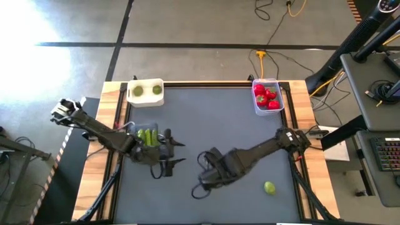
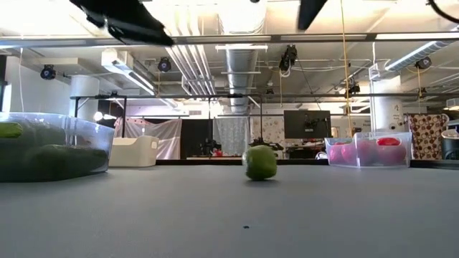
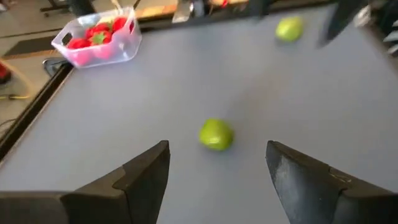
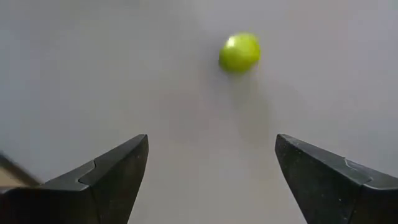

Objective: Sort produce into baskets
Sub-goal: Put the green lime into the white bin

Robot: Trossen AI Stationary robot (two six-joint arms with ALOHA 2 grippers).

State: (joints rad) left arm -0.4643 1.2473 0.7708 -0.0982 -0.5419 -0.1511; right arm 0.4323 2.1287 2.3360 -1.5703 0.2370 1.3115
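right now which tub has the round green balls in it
The solid white tub at the far left corner, holding two balls. One clear tub holds green pods, the other clear tub red pieces.

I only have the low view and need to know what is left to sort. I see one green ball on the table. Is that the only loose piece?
Observer: No. The left wrist view shows two: a near ball and a far ball, both loose on the table.
Operator: Is either gripper holding anything?
Observer: No. The left gripper and the right gripper are both open and empty.
Operator: Is there anything in the white tub yet?
Observer: Yes, two yellow-green balls lie inside the white tub.
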